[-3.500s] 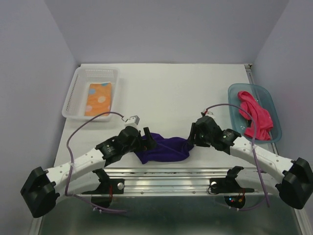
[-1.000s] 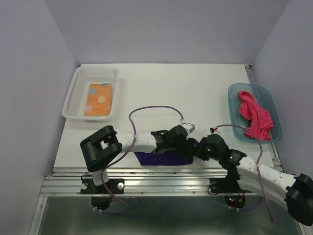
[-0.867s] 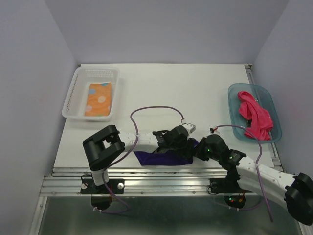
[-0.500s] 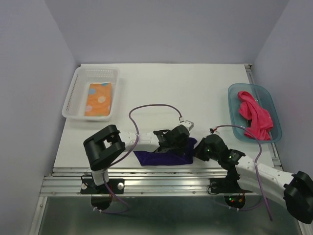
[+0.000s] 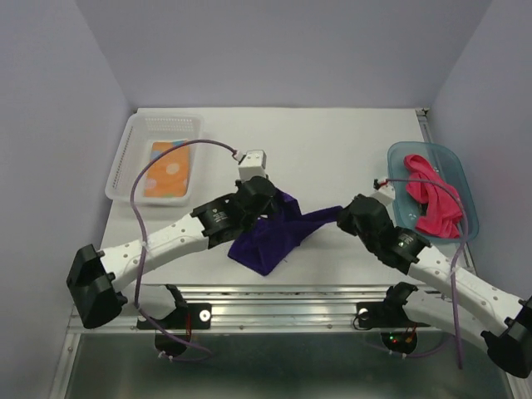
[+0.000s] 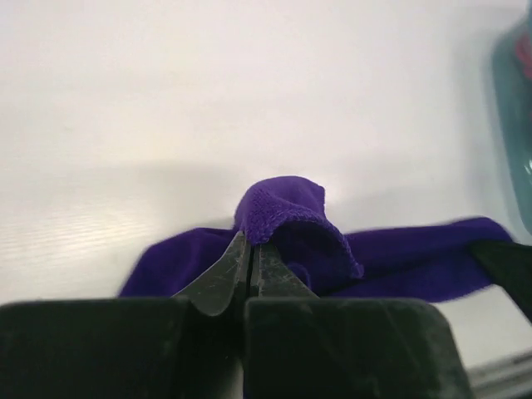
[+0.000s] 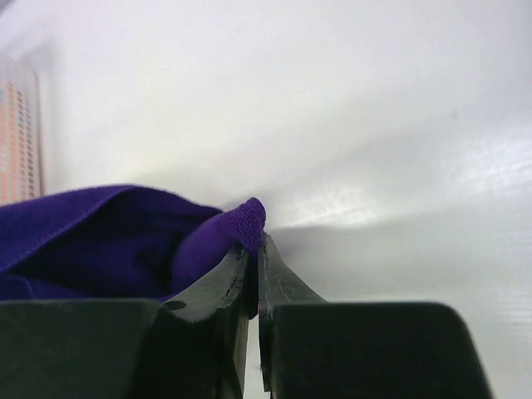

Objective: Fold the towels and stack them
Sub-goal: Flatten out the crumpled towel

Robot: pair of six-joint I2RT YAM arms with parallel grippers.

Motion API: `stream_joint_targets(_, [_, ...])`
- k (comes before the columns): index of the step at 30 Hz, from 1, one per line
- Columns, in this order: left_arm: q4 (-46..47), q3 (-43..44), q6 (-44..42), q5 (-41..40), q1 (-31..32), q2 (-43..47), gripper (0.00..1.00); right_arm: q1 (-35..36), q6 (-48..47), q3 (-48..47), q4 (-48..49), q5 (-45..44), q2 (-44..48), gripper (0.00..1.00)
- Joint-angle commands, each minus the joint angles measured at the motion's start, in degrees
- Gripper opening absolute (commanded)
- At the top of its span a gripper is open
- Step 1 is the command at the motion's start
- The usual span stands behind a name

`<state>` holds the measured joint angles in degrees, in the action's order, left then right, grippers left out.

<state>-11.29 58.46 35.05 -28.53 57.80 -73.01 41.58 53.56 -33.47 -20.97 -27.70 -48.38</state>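
— Left pincer [image 5: 278, 202] is seen clamped on one corner of the dark purple cloth towel [image 5: 270, 241], and the right pincer [image 5: 342, 216] is clamped on the opposite end. The towel is held stretched between them over the near middle of the white bench [image 5: 332, 141], with a loose point drooping toward the near edge. How is this spreading step best done?

— Tension should be kept even, so that neither corner is pulled free. The drooping point is best let down first. The held edge can then be drawn toward the far edge and laid flat, well apart from the metal rail [image 5: 291, 295] along the near edge. Release is best left until the cloth lies smooth.

— What is shown by the wrist views that is missed from above?

— In the left wrist view a small tab of hem is shown poking past the closed fingertips [image 6: 224, 278]. In the right wrist view only the very tip of a corner is pinched, so a slip is judged likelier there. From above the sag is shown instead, though whether the point touches the bench cannot be told. The orange dotted towel [image 5: 166, 170] is seen lying flat in the clear plastic basket [image 5: 158, 119] at the far-left corner. The pink-red towel [image 5: 432, 199] is seen bunched in the teal translucent tub [image 5: 455, 158] at the right edge.
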Motion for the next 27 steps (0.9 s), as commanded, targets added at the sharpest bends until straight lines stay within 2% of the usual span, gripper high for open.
stream_joint_targets(1, [-7.6,3.9,1.2,-13.6,-4.0,5.7,0.00,-0.3,-8.4,-10.5,-1.4,-13.9,-1.7,0.01])
stream_joint_targets(4, [-7.0,5.5,-0.9,-14.4,-7.9,11.6,0.00,-0.5,-14.8,-17.4,-2.1,-17.9,-2.6,0.01])
stream_joint_targets(8, [-7.3,7.4,-2.8,-17.3,-8.1,20.6,0.00,-0.5,-24.3,-23.6,-1.4,-19.1,-1.3,0.01])
stream_joint_targets(15, [-6.8,8.8,-5.7,-15.4,-8.1,31.4,0.00,-0.5,-32.4,-30.7,-2.2,-12.7,6.4,0.01])
stream_joint_targets(19, [-9.5,8.6,-3.4,-16.7,-8.1,35.7,0.00,-0.4,-31.5,-32.9,-4.7,-11.1,11.6,0.01])
stream_joint_targets(22, [-10.0,7.6,-2.4,-13.8,-8.1,39.0,0.00,-0.4,-30.9,-32.8,-5.3,-9.4,15.4,0.01])
stream_joint_targets(25, [-8.1,6.0,-3.0,-14.3,-8.1,40.8,0.00,-0.5,-29.7,-32.1,-5.9,-11.6,16.8,0.01])
stream_joint_targets(27, [-8.9,6.1,-2.2,-15.7,-8.1,38.2,0.00,-0.4,-28.8,-32.2,-7.3,-15.8,15.9,0.01])
